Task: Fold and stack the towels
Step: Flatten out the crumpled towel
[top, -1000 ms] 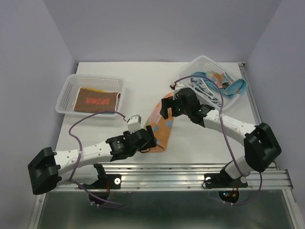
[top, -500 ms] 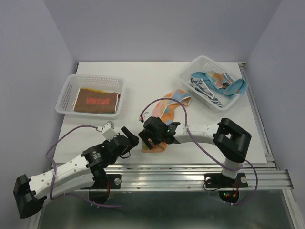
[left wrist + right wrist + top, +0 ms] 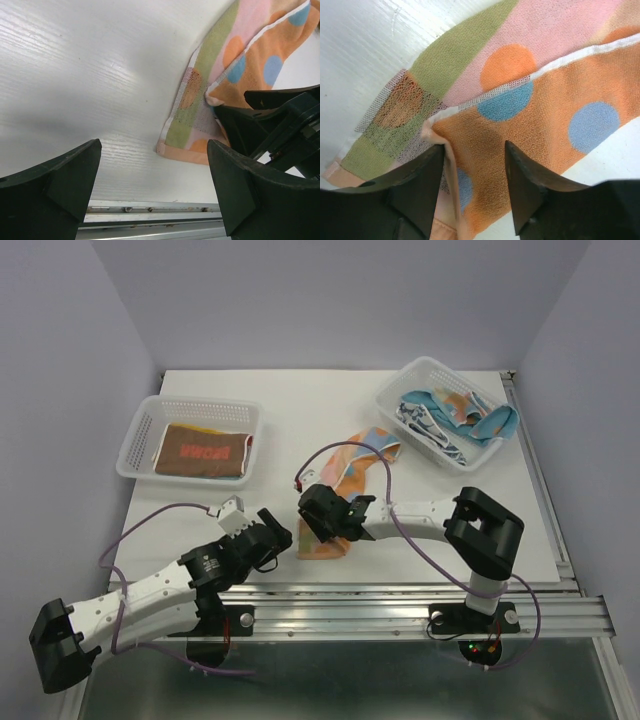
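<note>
1. Over on the left, the white basket (image 3: 140,435) already has a folded brown-and-red towel (image 3: 205,452) lying flat in it, so I'd guess that's where the stack goes.
2. Next along, the left gripper (image 3: 275,535) hangs over bare table with its jaws as wide as they go and nothing in them. It's just left of the dotted towel's near corner.
3. Dotted pastel towel (image 3: 350,475) lies in a long diagonal strip mid-table, with the orange layer lapped over the pink-green one.
4. Right gripper (image 3: 472,147) is down on the near end with a middling gap, straddling the orange layer's corner. It doesn't look pinched yet.
5. My take: get a fingertip under that corner and bite deep enough that it won't slip, then lift low. The left one could pin or take the peach hem so the strip doesn't drag.
6. Far right, the other basket (image 3: 400,380) holds a heap of unfolded towels (image 3: 440,420).
</note>
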{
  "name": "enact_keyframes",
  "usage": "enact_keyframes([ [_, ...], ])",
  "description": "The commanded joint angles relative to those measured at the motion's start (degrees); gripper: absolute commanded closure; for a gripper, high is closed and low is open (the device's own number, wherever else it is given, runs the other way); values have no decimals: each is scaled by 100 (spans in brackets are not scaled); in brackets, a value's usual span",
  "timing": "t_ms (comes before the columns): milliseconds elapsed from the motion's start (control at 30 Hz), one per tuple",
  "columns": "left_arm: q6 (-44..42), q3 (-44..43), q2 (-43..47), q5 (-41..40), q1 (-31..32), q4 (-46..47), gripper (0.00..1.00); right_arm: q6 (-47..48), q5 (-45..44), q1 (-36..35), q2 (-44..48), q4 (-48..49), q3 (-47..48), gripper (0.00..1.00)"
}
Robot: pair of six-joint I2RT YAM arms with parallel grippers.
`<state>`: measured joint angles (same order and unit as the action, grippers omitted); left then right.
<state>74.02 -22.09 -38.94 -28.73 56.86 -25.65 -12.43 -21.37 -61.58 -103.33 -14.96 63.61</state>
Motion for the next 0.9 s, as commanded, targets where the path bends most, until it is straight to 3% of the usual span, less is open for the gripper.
enact_keyframes([
  [0,-37,-6,-79,-142,-35,60,1,-111,-386,-38,-135,99,265,51],
  [67,-45,3,-96,-142,-35,78,1,-146,-369,-38,-144,125,265,63],
  [300,-151,29,-176,-19,-35,165,1,-58,124,-38,32,555,29,87],
  [400,-387,64,-272,209,-35,515,1,-504,-60,-38,373,696,-208,98],
  [500,-537,55,-465,438,-35,719,1,-1006,-359,-38,830,845,-665,99],
  [700,-748,-137,-1054,711,-26,1017,1,-2963,-790,-38,2402,951,-2077,99],
  [867,-959,-375,-1704,1097,-26,1044,6,-3907,-772,-38,2923,1153,-2968,99],
])
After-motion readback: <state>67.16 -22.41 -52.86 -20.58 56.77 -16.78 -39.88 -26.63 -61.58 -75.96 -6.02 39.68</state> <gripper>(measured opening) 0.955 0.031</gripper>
